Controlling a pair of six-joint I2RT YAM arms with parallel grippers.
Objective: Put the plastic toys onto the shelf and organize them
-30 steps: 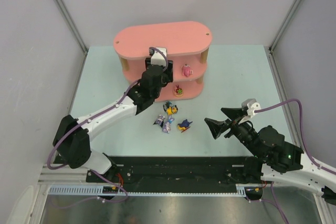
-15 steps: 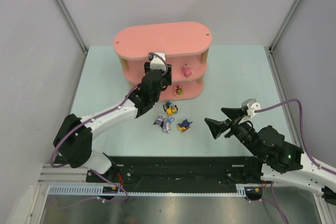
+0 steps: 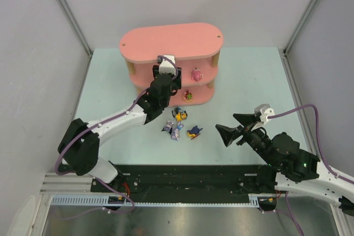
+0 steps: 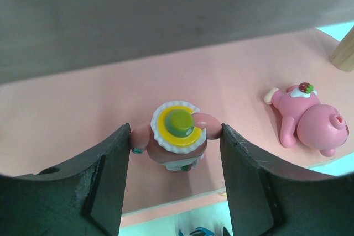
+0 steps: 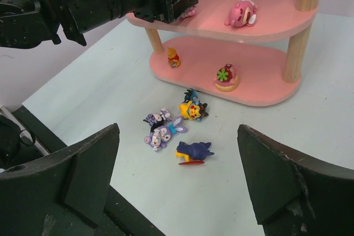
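Note:
The pink shelf point(image 3: 171, 40) stands at the back of the table. My left gripper point(image 3: 166, 78) reaches into its middle tier and is shut on a pink toy with a yellow and white hat point(image 4: 177, 136), which rests on the board point(image 4: 83, 109). A pink pig-like toy point(image 4: 307, 120) lies to its right on the same tier. On the bottom tier point(image 5: 265, 89) are an orange toy point(image 5: 173, 57) and a red-green toy point(image 5: 225, 77). My right gripper point(image 3: 233, 127) is open and empty, to the right of the table toys.
On the table in front of the shelf lie a yellow black-eared toy point(image 5: 193, 109), a purple rabbit point(image 5: 163, 132), a black-purple toy point(image 5: 156, 117) and a dark blue toy point(image 5: 193, 150). Wooden posts point(image 5: 296, 53) stand at the shelf's ends. Grey walls enclose the table.
My left wrist has shifted very slightly toward the near side at the middle tier. The right arm and the toys on the table have not moved.

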